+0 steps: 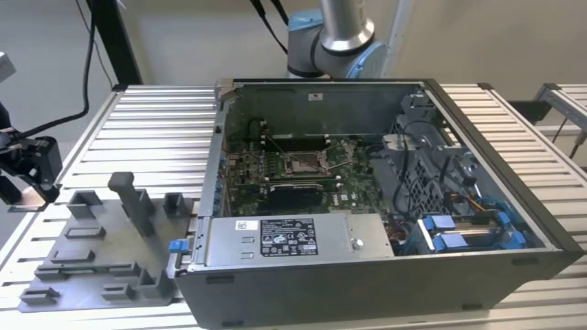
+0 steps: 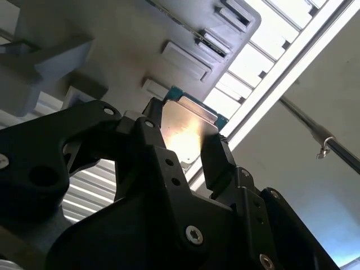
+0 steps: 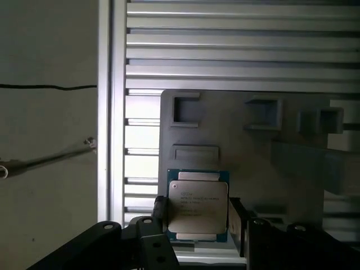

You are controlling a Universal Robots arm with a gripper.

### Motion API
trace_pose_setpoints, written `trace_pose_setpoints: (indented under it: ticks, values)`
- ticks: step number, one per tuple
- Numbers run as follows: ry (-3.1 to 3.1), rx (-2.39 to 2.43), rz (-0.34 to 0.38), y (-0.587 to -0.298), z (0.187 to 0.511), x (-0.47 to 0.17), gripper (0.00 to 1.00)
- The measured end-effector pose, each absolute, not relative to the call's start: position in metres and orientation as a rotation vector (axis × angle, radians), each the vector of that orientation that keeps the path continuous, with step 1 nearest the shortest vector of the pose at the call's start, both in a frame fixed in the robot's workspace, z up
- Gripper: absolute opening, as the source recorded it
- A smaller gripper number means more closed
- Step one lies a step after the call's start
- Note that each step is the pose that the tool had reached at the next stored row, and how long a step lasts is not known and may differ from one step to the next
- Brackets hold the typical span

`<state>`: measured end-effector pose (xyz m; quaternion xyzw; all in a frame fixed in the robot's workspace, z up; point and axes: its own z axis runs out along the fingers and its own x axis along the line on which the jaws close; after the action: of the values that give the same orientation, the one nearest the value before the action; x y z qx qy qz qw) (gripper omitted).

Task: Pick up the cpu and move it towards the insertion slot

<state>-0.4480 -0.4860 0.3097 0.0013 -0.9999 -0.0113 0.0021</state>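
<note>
The claw (image 3: 198, 218) is clenched on the cpu (image 3: 198, 205), one black finger on each of two opposite edges. This leaves the pale metal face bare in both wrist views, and gripping by the edges probably keeps the fingers off the chip's underside. The chip sits level between the fingers, its green border just showing around the metal lid. It looks to be held clear of the grey fixture plate (image 3: 242, 146) behind it, over the plate's outer part near the rail of the slatted surface (image 3: 236, 56), with floor beyond that rail.

In the exterior view the insertion slot (image 1: 303, 163) lies well apart from the fixture plate, on the motherboard in the middle of the open computer case (image 1: 367, 289). Its metal frame stands out and its levers appear to be swung out.

The case is open on top, so there is room to approach from above. The case walls ring the socket, the power-supply box (image 1: 284, 240) sits just on its near side, and cables and blue drive brackets (image 1: 468, 230) crowd the exterior view's right. An upright post (image 1: 133, 199) on the fixture plate stands between the plate's outer part and the case.
</note>
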Motion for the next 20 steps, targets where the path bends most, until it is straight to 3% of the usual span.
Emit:
trace_pose_setpoints:
  ticks: [20]
  values:
    - [-3.137, 0.004, -0.036, -0.486, 0.333, -0.448, 0.0]
